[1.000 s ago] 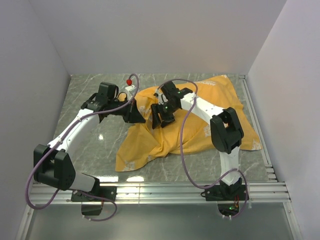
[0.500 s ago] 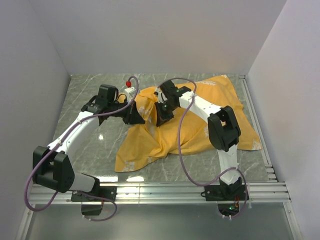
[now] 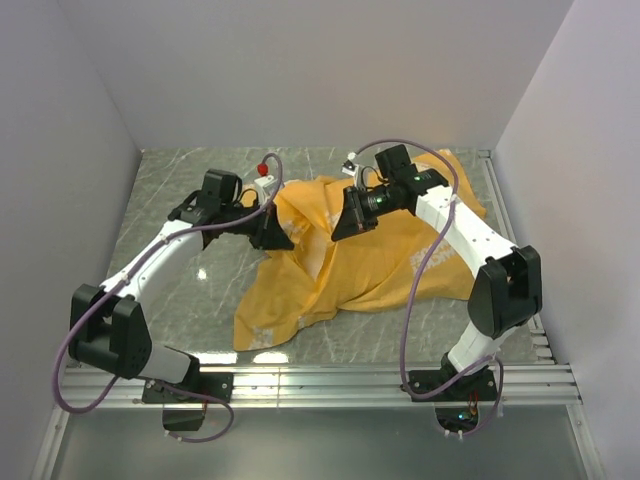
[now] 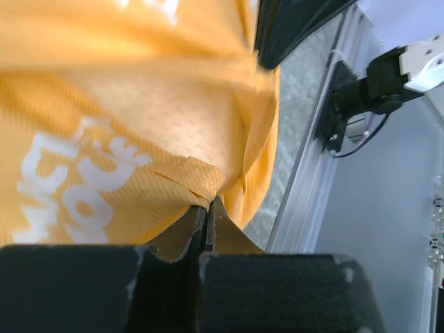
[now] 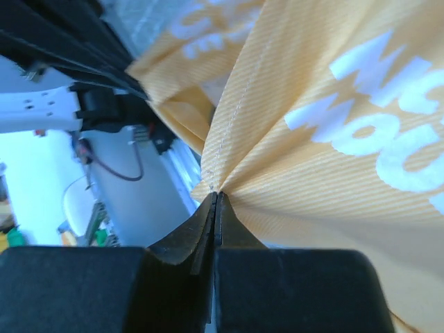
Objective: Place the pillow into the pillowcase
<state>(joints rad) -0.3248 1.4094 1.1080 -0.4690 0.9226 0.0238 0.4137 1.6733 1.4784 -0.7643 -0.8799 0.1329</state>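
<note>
Grey marbled tabletop fills the floor of a white-walled booth, and most of its middle and right is covered by the pillowcase, lying orange-yellow side up in a rumpled heap. Its long axis runs on a slant, from a corner near the front-left rail up towards the far right wall.

Both arms work the same stretch of it, the far-left edge of the heap. The left gripper comes in from the left and is clenched on a small fold of the cloth; its wrist camera shows the jaws pressed flat together with a pucker of fabric between them. The right gripper reaches across from the right and is likewise clamped on a pinch of the cloth, which fans out from its tips in tight pleats. The two pinches sit near each other, left of right, with a raised ridge of fabric strung between them and the bulk of the case trailing away to the right and front.

As for the pillow, none of it lies in plain view. A paler, pebbled surface shows between the cloth layers in the left wrist view, which may be it, though I cannot be sure.
</note>
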